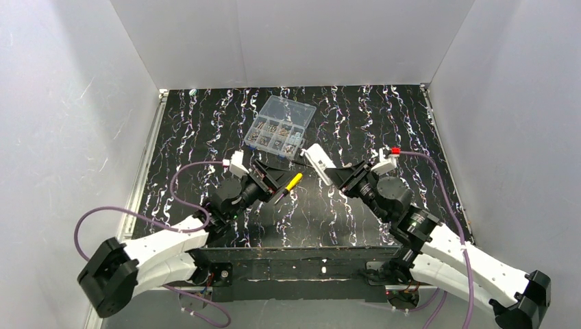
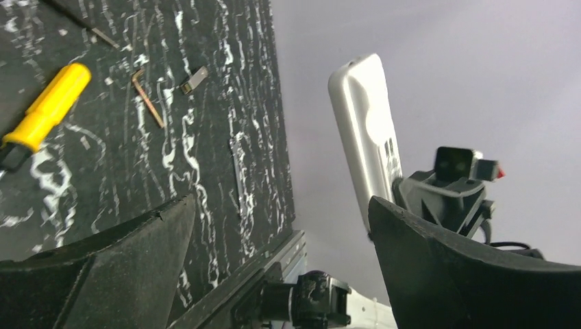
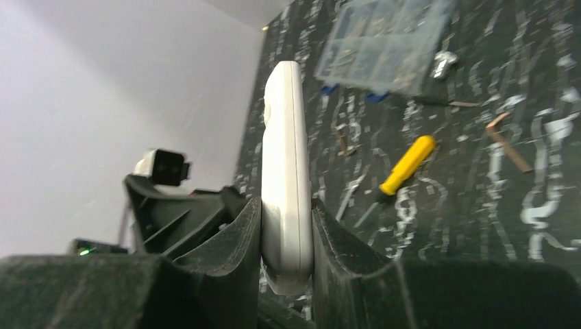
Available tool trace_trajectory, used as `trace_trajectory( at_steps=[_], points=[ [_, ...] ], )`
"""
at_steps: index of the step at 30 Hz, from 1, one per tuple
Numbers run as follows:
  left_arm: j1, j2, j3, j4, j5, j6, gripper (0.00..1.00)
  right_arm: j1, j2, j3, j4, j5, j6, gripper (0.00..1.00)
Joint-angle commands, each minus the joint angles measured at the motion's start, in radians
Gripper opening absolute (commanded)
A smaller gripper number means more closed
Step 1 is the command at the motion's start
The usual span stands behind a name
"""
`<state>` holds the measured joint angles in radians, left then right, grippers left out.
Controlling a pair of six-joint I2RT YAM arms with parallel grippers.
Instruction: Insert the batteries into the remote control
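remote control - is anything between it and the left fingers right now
Nothing visible. The remote control is up in the air, pinched by the right fingers, and the open left fingers face it across bare space. The screwdriver lies on the table, off to one side.

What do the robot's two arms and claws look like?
The left arm and right arm have white shells between rounded black joints, each trailed by a purple cable. White camera blocks sit at the wrists; the right one has a red patch. The left claw and right claw are thick matte black.
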<state>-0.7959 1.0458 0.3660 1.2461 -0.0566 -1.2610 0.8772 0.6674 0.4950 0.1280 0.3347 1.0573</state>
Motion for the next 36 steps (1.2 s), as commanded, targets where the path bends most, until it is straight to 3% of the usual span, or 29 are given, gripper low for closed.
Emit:
trace_trajectory(
  at_steps=[1, 8, 12, 16, 22, 29, 36],
  points=[
    [-0.004, -0.187, 0.005, -0.355, -0.018, 0.085, 0.98, -0.01, 0.015, 0.152, -0.249, 0.175, -0.215, 0.01],
    [-0.002, -0.308, 0.26, -1.12, 0.053, 0.396, 0.98, -0.02, 0.146, 0.348, -0.511, 0.278, -0.512, 0.01],
    [-0.002, -0.302, 0.352, -1.336, 0.035, 0.495, 0.98, -0.02, 0.249, 0.467, -0.669, 0.305, -0.638, 0.01],
    [-0.002, -0.293, 0.407, -1.488, -0.051, 0.502, 0.98, -0.02, 0.405, 0.603, -0.881, 0.329, -0.723, 0.01],
    [-0.001, -0.254, 0.475, -1.594, -0.071, 0.53, 0.98, -0.019, 0.642, 0.736, -1.057, 0.272, -0.779, 0.01],
    [0.0, -0.246, 0.494, -1.639, -0.067, 0.538, 0.98, -0.017, 0.803, 0.839, -0.973, 0.337, -0.939, 0.01],
    [-0.001, -0.266, 0.496, -1.672, -0.087, 0.544, 0.98, 0.004, 1.01, 0.965, -1.034, 0.371, -1.029, 0.01]
  ],
)
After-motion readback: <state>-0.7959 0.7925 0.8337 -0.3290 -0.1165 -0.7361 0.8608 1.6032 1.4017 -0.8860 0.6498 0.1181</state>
